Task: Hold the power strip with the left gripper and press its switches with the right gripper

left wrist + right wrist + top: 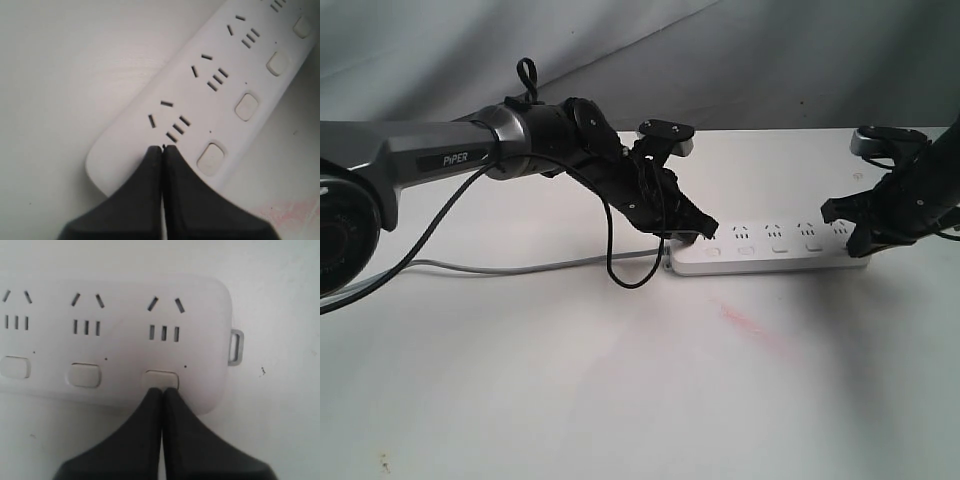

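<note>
The white power strip [775,250] lies flat on the table, its grey cord [500,268] running off to the left. My left gripper [705,232] is shut, its tips pressing down on the strip's cord end beside the first socket set [170,122]. Its fingertips [155,152] touch the strip's top face. My right gripper [855,240] is also shut, at the strip's far end. In the right wrist view its tips [161,390] rest on the last switch [161,378]. Other switches [84,375] [246,106] lie uncovered along the row.
The white tabletop [620,380] carries a faint pink smear [750,325] in front of the strip. A grey backdrop [770,60] hangs behind. A small hanging loop [236,346] sticks out from the strip's end.
</note>
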You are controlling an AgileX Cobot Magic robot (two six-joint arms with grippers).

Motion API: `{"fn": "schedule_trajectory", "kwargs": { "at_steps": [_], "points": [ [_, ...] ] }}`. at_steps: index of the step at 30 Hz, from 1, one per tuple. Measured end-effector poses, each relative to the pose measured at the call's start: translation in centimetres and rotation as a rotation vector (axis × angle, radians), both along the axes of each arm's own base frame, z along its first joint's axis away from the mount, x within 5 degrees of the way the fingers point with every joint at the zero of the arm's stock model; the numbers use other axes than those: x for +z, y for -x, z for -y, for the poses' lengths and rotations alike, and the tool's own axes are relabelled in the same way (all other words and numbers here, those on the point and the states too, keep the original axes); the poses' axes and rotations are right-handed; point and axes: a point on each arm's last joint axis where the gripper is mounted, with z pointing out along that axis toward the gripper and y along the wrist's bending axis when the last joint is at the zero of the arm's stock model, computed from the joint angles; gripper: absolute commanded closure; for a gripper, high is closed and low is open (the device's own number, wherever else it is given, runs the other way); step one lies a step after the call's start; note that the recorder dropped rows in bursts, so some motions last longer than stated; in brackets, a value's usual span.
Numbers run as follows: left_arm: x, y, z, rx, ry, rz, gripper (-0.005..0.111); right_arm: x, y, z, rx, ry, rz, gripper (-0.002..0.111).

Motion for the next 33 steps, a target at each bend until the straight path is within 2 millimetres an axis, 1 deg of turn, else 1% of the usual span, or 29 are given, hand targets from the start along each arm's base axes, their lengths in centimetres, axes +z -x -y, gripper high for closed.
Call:
{"fn": "schedule_trajectory", "kwargs": {
  "at_steps": [3, 8, 10, 14, 19, 26, 30, 33],
  "points": [
    [0.0, 0.0, 0.0, -0.001, 0.001, -0.003, 0.107, 0.2, -0.1, 0.0, -0.006, -0.004, 0.012, 0.108],
    [0.0, 0.0, 0.0, -0.001, 0.001, -0.003, 0.107, 1.1, -0.4, 0.0, -0.019, -0.006, 0.065, 0.108],
    [0.0, 0.0, 0.0, -0.001, 0.001, -0.003, 0.107, 1.1, -0.4, 0.0, -0.022, -0.008, 0.067, 0.108],
    [0.0, 0.0, 0.0, -0.001, 0.001, -0.003, 0.107, 0.2, -0.5, 0.0, -0.024, -0.007, 0.046, 0.108],
    [0.0, 0.0, 0.0, -0.001, 0.001, -0.004, 0.107, -0.1, -0.6, -0.1, -0.027, -0.011, 0.039, 0.108],
    [0.0, 0.0, 0.0, -0.003, 0.0, -0.006, 0.107, -1.4, -1.0, -0.2, -0.034, -0.018, 0.01, 0.108],
    [0.0, 0.1, 0.0, -0.004, 0.0, -0.008, 0.107, -1.6, -0.9, -0.1, -0.039, -0.018, 0.011, 0.108],
    [0.0, 0.1, 0.0, -0.005, -0.001, -0.01, 0.107, -0.6, -0.8, -0.2, -0.054, -0.03, 0.047, 0.108]
  ]
}}
